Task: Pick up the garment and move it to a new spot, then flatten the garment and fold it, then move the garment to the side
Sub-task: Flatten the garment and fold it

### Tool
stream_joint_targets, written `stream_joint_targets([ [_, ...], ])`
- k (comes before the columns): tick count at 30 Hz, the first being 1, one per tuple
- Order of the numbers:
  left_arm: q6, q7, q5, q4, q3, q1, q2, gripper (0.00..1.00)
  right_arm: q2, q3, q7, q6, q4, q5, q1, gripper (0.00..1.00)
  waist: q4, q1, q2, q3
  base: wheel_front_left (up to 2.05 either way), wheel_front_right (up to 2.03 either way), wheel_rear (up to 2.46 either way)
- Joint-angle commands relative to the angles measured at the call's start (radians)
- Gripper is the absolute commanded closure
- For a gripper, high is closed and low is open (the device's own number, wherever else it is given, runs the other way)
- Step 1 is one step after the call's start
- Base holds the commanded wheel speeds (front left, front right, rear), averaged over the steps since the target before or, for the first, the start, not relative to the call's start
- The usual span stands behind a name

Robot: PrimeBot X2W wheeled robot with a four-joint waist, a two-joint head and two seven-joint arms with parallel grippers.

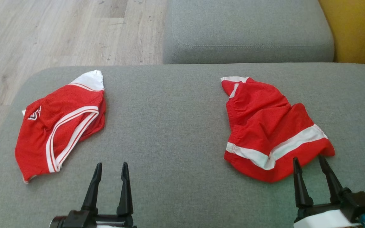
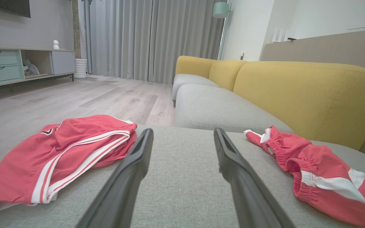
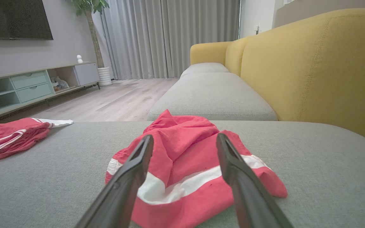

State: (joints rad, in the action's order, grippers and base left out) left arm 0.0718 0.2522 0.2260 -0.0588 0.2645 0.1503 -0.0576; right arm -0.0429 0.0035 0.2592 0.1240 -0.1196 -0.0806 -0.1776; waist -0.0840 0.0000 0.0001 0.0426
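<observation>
- The crumpled red garment (image 1: 265, 126) with the white band looks like thin, light sports fabric. I'd expect it to be limp, to sag from any single pinch and to slide easily on the cloth under it.
- The best hold is probably the gathered elastic edge or the thicker white-banded hem, where the layers bunch. A pinch in the loose middle would likely lift only one layer.
- It lies on the robot's right half of the grey seat cushion (image 1: 176, 126). Its long axis runs diagonally from a far corner pointing away and left down to the near right, and the elastic edge faces left.
- The right pincer (image 1: 308, 159) is spread wide and empty at the garment's near hem. Whether it touches, I cannot tell.
- The left pincer (image 1: 112, 164) is also spread and empty, over bare cushion.
- A second red garment (image 1: 59, 123) lies well apart, towards the left end.
</observation>
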Motion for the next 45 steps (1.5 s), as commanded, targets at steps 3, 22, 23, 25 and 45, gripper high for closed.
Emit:
stream_joint_targets([
  [3,0.005,0.009,-0.014,0.025,-0.019,-0.029,0.007,0.00,-0.007,0.029,0.003,0.007,0.033,-0.004,0.021,0.00,0.001,0.0000,-0.0001,0.002,0.00,0.00,0.00],
  [22,-0.141,0.010,0.031,-0.134,0.119,-0.135,0.007,0.00,-0.007,0.077,0.003,0.007,0.047,0.015,0.034,0.00,0.147,0.0000,-0.0001,-0.055,0.00,0.00,0.00],
  [23,-0.153,0.010,0.038,-0.154,0.137,-0.156,0.007,0.00,-0.007,0.083,0.003,0.007,0.046,0.016,0.036,0.00,0.161,0.0000,-0.0001,-0.060,0.00,0.00,0.00],
  [25,-0.171,0.010,0.046,-0.204,0.172,-0.201,0.007,0.00,-0.007,0.095,0.003,0.007,0.046,0.017,0.043,0.00,0.191,0.0000,-0.0001,-0.073,0.00,0.00,0.00],
  [45,-0.202,0.010,0.283,-0.581,0.430,-0.613,-0.082,0.00,-0.007,0.132,0.003,0.007,0.069,0.007,0.135,0.00,0.403,0.0000,-0.0001,-0.249,0.00,0.00,0.00],
])
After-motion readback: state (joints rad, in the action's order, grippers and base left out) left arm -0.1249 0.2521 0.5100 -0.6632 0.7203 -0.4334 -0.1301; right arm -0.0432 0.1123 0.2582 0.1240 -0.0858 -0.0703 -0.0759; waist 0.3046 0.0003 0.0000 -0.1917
